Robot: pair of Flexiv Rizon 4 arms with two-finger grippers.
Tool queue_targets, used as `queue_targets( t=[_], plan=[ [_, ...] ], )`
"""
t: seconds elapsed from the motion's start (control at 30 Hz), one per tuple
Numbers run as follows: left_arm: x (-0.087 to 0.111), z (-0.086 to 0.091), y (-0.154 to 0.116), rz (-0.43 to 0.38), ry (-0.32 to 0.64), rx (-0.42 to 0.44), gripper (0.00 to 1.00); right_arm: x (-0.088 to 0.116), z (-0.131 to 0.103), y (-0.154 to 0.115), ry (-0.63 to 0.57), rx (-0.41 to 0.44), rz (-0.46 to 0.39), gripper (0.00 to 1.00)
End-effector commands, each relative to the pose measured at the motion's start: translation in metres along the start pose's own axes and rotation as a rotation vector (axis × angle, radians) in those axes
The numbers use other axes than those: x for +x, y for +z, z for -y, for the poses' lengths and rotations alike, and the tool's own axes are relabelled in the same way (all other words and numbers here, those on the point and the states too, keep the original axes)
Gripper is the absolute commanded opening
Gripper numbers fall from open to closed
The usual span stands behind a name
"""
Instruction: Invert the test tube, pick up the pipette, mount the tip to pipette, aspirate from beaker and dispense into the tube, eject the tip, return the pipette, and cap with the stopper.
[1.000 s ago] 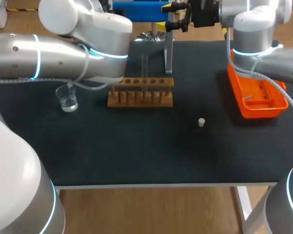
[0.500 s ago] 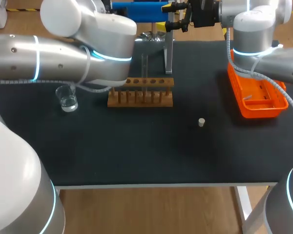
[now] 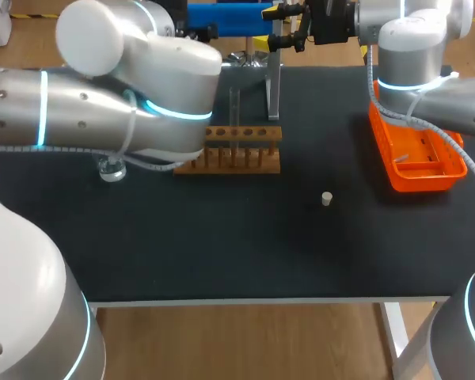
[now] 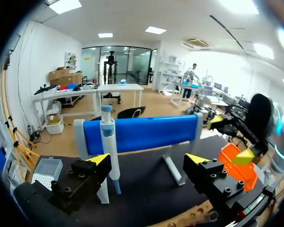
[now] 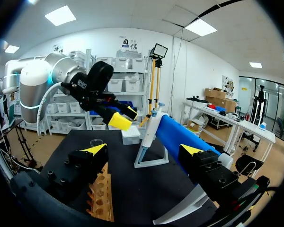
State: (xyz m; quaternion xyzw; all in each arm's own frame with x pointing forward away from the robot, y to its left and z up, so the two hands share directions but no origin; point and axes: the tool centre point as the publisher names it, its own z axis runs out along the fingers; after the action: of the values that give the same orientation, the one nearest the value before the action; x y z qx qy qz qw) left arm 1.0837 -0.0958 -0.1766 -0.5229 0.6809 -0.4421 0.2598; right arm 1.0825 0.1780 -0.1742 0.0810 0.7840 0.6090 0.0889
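The pipette [image 4: 109,142] hangs upright on the blue stand [image 4: 142,132], just ahead of my open left gripper [image 4: 149,161] and nearer one finger. My right gripper [image 5: 143,150] is open and empty too, facing the pipette [image 5: 149,130] from the other side; in the head view it [image 3: 283,25] sits at the table's far edge. A clear test tube [image 3: 234,115] stands in the wooden rack [image 3: 237,150]. My left arm hides most of the beaker [image 3: 109,169]. The small white stopper [image 3: 326,199] lies alone on the black mat.
An orange tray [image 3: 418,158] lies at the right side under my right arm. A tip box [image 4: 46,168] sits beside the stand on the left. My left forearm stretches across the left half of the table, above the rack's left end.
My left arm has swung lower and closer to the rack, now covering most of the beaker. The right arm and all the objects have stayed put.
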Motion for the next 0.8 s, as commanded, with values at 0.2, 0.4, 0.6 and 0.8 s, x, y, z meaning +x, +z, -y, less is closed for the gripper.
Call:
queue_targets(
  t=[0.2,0.4,0.6,0.8],
  plan=[
    [-0.003,-0.012,-0.038,-0.329,0.123,0.055,1.0,0.0,0.0,0.0,0.0,0.002,0.001,1.0],
    [0.004,-0.017,-0.049,-0.554,0.212,0.113,1.0,0.0,0.0,0.0,0.0,0.002,0.001,1.0],
    [0.009,-0.024,-0.056,-0.682,0.293,0.135,1.0,0.0,0.0,0.0,0.0,0.002,0.001,1.0],
    [0.019,-0.033,-0.057,-0.808,0.354,0.169,1.0,0.0,0.0,0.0,0.0,0.002,0.001,1.0]
  ],
)
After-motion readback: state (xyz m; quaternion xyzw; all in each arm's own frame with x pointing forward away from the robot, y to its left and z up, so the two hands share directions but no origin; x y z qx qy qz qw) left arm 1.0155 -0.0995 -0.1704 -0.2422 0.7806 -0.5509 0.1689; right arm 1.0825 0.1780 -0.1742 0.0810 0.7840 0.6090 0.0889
